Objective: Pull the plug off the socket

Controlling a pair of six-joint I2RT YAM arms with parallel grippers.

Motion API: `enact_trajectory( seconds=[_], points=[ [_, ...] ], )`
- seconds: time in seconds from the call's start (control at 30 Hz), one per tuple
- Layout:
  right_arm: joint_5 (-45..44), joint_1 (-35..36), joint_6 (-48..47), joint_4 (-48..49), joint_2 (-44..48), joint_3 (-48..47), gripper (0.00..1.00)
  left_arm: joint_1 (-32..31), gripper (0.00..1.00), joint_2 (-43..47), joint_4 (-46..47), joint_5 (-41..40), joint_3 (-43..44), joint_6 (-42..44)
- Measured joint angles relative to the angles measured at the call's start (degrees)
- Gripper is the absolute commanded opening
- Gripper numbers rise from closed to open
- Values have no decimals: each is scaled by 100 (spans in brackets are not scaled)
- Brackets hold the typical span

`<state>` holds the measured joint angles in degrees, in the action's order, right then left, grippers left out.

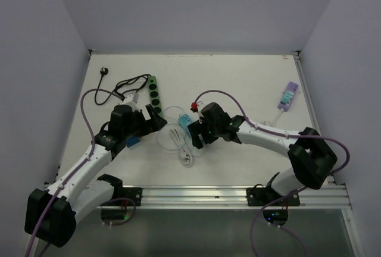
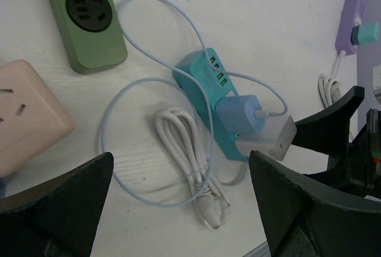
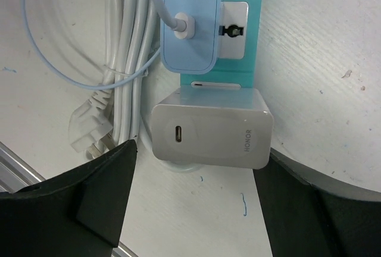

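Right gripper (image 3: 196, 150) is nearer: jaws apart, 1 either side of the white HONOR charger (image 3: 211, 135), teal power strip (image 3: 238, 75) running straight ahead. Left gripper (image 2: 178, 168) hovers, jaws apart.

The white charger plug (image 3: 211, 135) is smooth plastic with a soft satin sheen, the pale blue plug (image 3: 189, 28) looks slightly glossier, and the teal socket strip (image 3: 238, 72) is smooth, evenly finished plastic. The fingers (image 3: 89, 203) of the right claw (image 3: 199, 168) are matt black plastic, and the bundled white cable (image 3: 128, 60) has a smooth rubbery skin. The white surface (image 3: 321, 78) is matt and lightly scuffed; the green strip (image 2: 89, 43) and pink socket block (image 2: 30, 114) are dull plastic.
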<state>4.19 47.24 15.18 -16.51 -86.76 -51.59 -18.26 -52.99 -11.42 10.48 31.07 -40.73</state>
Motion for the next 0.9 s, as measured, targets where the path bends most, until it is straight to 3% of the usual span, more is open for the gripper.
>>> enact_trajectory(
  seconds=[0.53,0.9],
  points=[
    [-793,74,111,426,450,116,76,-1567,95,-1405,1495,-483,-153,-1058],
    [-772,74,122,678,160,116,68,-1757,86,-2291,2184,-557,-9,-1123]
  ],
)
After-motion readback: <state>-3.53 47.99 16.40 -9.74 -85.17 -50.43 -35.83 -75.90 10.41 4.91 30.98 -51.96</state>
